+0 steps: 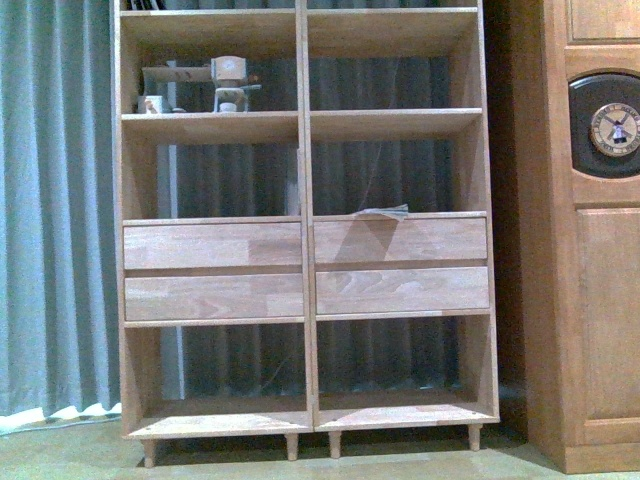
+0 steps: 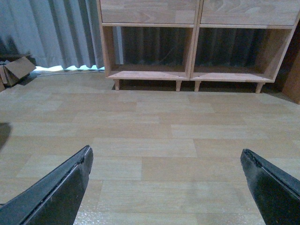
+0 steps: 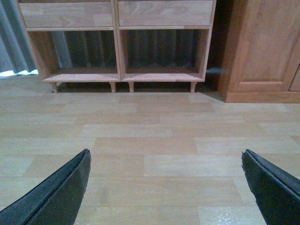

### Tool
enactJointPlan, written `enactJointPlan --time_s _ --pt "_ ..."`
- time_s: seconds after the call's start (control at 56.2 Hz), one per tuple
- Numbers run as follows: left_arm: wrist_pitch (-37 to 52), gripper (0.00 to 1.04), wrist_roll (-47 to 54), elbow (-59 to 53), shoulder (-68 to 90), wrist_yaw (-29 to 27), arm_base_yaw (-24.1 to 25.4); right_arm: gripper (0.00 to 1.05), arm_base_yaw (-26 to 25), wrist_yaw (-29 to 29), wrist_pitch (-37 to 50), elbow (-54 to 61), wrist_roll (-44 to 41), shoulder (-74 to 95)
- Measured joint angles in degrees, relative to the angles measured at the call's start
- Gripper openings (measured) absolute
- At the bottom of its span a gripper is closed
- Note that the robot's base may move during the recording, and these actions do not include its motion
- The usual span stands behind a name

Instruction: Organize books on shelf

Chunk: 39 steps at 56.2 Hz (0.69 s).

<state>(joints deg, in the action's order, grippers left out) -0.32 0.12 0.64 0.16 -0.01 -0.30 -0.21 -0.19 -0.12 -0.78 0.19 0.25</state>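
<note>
A book [image 1: 382, 211] lies flat in the shelf [image 1: 306, 150], on the ledge above the right-hand drawers. It looks thin, so come in level and low to get under its front edge. Your left gripper [image 2: 165, 153] and right gripper [image 3: 166, 154] are both spread wide, empty, low over the floor. Keep clear of the cabinet [image 1: 600, 300] on the right and the mug [image 1: 151, 104] higher up.

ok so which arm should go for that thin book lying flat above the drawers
Right, likely. The thin book lies flat in the right column of the shelf, on that arm's side. The left gripper and right gripper are both open and empty, so neither has another edge.
</note>
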Motion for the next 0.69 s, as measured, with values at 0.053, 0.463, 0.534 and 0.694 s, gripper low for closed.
enactJointPlan --time_s 0.053,0.463,0.534,0.694 --pt "0.0 0.97 0.0 0.0 0.0 0.0 0.0 0.98 0.0 0.0 0.0 0.0 0.0 0.0" --pt "0.0 0.97 0.0 0.0 0.0 0.0 0.0 0.98 0.0 0.0 0.0 0.0 0.0 0.0" --pt "0.0 0.97 0.0 0.0 0.0 0.0 0.0 0.98 0.0 0.0 0.0 0.0 0.0 0.0" --pt "0.0 0.97 0.0 0.0 0.0 0.0 0.0 0.98 0.0 0.0 0.0 0.0 0.0 0.0"
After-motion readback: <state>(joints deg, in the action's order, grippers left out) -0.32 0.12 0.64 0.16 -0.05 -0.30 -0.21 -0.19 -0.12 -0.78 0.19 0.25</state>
